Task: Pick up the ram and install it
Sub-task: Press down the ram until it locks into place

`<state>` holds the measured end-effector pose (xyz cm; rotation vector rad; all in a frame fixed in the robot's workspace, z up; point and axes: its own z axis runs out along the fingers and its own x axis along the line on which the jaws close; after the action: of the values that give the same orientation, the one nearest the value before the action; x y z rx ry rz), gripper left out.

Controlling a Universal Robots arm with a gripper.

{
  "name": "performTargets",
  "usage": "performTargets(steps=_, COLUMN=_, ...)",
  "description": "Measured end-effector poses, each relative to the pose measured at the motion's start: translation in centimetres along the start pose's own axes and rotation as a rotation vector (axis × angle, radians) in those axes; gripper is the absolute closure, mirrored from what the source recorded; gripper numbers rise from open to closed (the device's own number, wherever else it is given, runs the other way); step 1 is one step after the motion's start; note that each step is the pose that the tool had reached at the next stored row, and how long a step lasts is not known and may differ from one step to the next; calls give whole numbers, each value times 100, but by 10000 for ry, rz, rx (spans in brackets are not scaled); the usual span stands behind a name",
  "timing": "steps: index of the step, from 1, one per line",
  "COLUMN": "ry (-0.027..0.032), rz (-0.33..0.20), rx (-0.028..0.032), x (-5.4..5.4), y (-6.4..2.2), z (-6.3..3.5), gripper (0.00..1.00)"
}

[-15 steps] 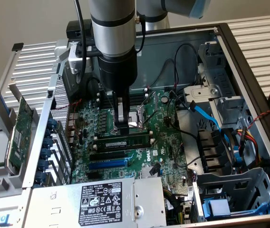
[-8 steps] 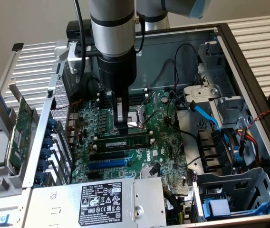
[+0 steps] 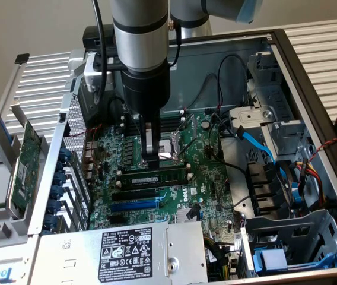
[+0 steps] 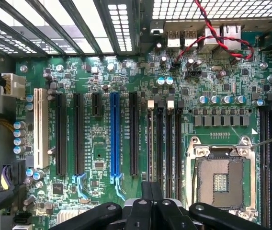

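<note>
An open computer case (image 3: 311,77) lies on its side on a ribbed metal surface (image 3: 326,35). Inside it, a green motherboard (image 3: 210,196) lies flat, with a ram stick (image 3: 153,177) seated in one slot.

green ram (image 3: 153,177), blue slot (image 4: 115,134)

Silver arm (image 3: 140,35), black cable (image 3: 100,41)

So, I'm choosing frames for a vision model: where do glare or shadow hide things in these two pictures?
Exterior view: the slatted metal surface at the upper right is washed out by bright light, and the arm's black gripper shades the board beneath it. Wrist view: the perforated metal grille along the chassis edge blows out white; the green motherboard is evenly lit.
</note>
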<state>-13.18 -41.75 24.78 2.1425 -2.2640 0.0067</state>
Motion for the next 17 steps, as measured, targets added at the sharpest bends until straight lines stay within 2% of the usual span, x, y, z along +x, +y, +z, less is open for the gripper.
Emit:
performTargets(steps=8, ry=0, rz=1, rx=-4, x=-6, y=39, z=35, gripper=90)
performTargets(steps=17, ry=0, rz=-1, rx=-4, x=-51, y=42, z=73, gripper=90)
